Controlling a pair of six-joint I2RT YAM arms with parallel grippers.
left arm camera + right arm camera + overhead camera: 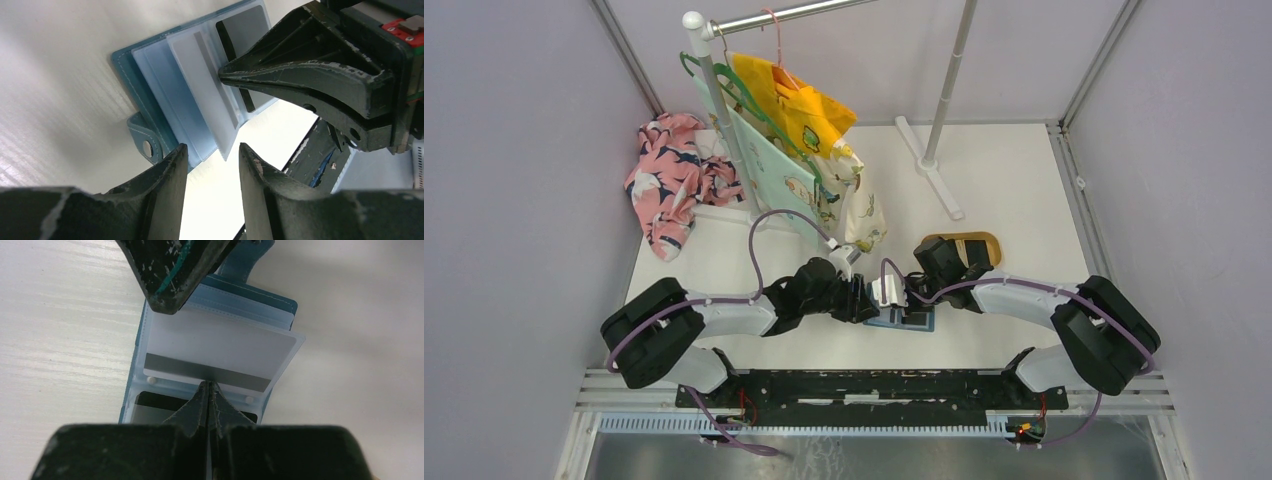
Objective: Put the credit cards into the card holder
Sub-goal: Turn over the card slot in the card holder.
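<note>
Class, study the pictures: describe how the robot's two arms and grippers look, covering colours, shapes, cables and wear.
Both the left arm and right arm have white links between bulky black joints, with purple cables looping along them. The left gripper and right gripper are black, tapering to points, with pale scuffs.

The table (1014, 190) bears the card holder (899, 322) under the right pincer (209, 386), a tan tray (984, 245) just beyond it.

Behind right pincer (208, 386) — half the dark card (160, 401), near end of card holder (265, 296)
</note>
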